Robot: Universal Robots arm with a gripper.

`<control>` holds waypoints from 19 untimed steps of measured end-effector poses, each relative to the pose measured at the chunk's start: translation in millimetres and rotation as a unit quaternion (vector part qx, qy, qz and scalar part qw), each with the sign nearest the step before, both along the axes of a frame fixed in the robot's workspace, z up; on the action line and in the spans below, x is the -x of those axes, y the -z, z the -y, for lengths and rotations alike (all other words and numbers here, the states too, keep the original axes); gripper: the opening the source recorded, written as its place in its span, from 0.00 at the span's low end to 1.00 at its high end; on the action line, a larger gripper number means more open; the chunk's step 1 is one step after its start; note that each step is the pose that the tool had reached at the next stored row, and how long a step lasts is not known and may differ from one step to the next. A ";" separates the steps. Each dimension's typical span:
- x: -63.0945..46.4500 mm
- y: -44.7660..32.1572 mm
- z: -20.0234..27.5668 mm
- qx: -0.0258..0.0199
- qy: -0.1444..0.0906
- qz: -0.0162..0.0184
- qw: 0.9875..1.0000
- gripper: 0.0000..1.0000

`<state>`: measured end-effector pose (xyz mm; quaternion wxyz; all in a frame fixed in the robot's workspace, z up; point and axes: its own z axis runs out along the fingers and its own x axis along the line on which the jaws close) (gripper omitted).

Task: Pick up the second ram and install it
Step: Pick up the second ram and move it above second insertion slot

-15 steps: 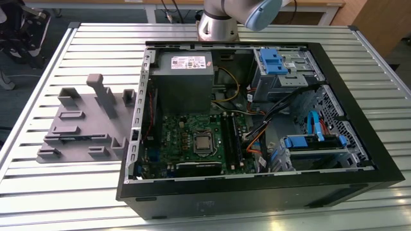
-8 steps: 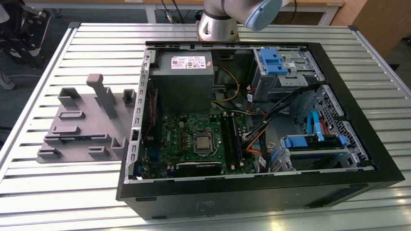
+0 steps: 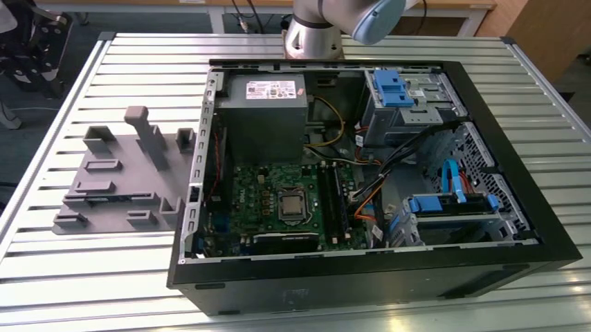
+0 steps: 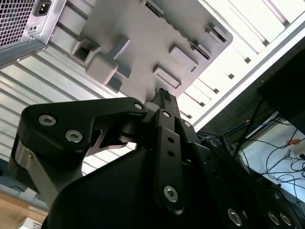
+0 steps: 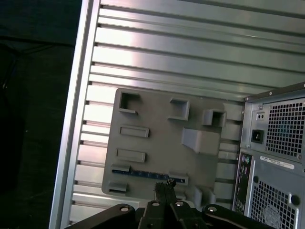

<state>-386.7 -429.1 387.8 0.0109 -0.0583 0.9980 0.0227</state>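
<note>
Saw black end effector (image 5: 164, 185) closed on nothing, near thin blue-green second ram (image 5: 143, 173). Found that ram lying unpicked in grey plastic fixture block (image 5: 157, 138), nine o'clock from open black computer case (image 3: 369, 277). Judged pickup and installation undone.

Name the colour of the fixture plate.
The fixture plate is grey; clearest in the first wrist view.
</note>
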 end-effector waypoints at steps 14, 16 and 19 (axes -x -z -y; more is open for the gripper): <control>0.0 0.5 0.0 0.000 -0.018 0.000 1.000 0.11; 0.0 0.5 0.0 0.000 -0.026 0.000 1.000 0.11; 0.0 0.7 0.0 0.000 -0.035 0.000 0.999 0.11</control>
